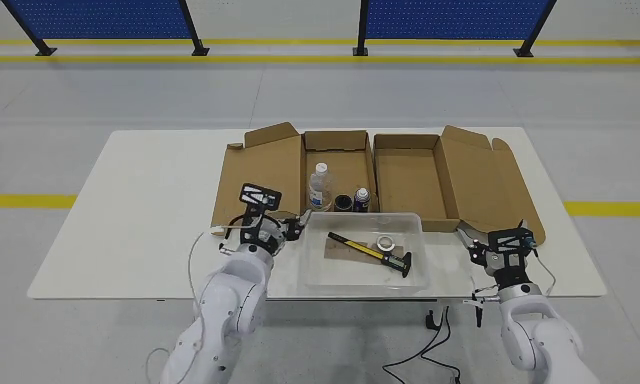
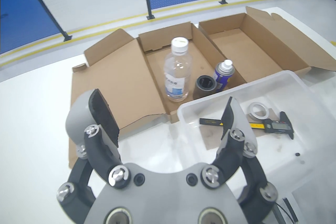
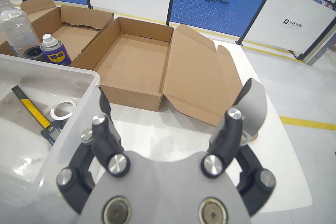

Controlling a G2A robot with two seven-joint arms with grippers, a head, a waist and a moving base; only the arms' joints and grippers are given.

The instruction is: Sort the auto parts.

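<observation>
While left claw [image 2: 164, 98] gapes wide, empty, right claw [image 3: 175, 89] does likewise

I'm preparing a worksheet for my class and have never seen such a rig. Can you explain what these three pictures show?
This is a two-armed robot; each arm ends in a two-fingered gripper. The top view looks down from above the arms; the other two come from wrist cameras. On the table stand two open cardboard boxes and a clear bin. One box holds a bottle, a black sleeve and a spray can. The bin holds a caliper and a metal ring. The left gripper and right gripper are open, holding nothing.
</observation>
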